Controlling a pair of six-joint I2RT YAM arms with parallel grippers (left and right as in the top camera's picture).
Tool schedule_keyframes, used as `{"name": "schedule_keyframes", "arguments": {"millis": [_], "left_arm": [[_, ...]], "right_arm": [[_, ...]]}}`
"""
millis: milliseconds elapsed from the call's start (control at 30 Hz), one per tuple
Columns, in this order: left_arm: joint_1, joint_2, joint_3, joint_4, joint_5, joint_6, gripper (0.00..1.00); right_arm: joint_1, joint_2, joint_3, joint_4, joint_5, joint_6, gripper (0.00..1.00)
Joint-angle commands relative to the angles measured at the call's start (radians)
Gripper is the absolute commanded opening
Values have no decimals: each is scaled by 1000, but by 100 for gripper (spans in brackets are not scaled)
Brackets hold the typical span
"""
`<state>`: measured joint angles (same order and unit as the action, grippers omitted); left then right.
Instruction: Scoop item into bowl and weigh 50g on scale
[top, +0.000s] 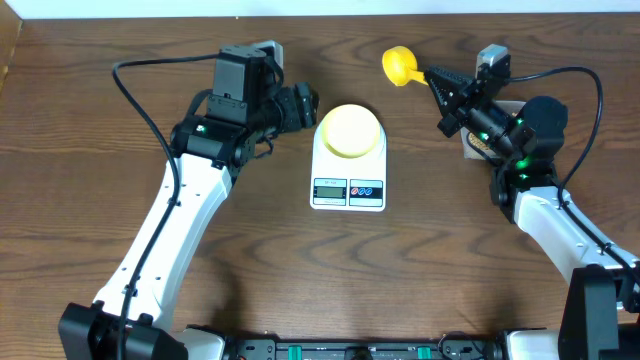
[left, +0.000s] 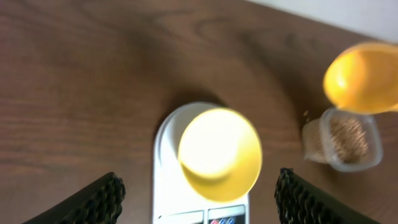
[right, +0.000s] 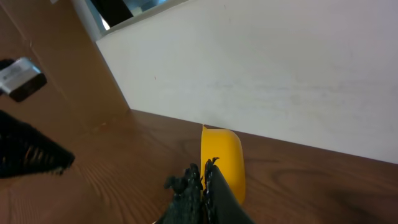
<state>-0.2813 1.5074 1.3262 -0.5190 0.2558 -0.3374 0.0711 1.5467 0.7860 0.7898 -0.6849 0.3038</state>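
While the left hand hangs spread wide just left of the scale, with nothing between its fingers, the right hand is pressed tight on the handle of a bright yellow scoop. The scale lies flat in the middle of the brown wooden table, its display and two buttons on the near edge. The pale yellow bowl stands upright on the far part of the scale's platform and covers most of it. In the left wrist view the bowl sits between the two dark fingers and its inside is washed out by glare.

The scoop is to the far right of the scale, well apart from the bowl, with its cup pointing left and away from the right arm. In the right wrist view its cup sticks straight out from the pinched fingertips toward a white wall.

The beans lie in a clear plastic tub on the table right of the scale. From overhead the right arm hides most of the tub. The left wrist view shows the scoop's cup held in the air, clear of the tub.
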Motion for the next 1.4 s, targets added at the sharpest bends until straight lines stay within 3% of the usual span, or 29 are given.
{"name": "schedule_keyframes", "arguments": {"millis": [0,400,500,800,1067,1367], "left_arm": [[0,10,-2,-22,-7,117,79],[-46,154,-2,-88,-10,166,80],[-46,151,-2,-121,-73,169,79],[-77,152,-2,-176,-95,339,79],[-185,154,-2,-175,-265,345,80],[-235,159,-2,-176,-272,344,79]], "right_arm": [[-6,2,20,6,-3,10,1],[-6,2,20,-18,-3,10,1],[-6,2,20,-25,-3,10,1],[-6,2,20,-24,-3,10,1],[-6,2,20,-24,-2,10,1],[-6,2,20,-48,-2,-6,1]]}}
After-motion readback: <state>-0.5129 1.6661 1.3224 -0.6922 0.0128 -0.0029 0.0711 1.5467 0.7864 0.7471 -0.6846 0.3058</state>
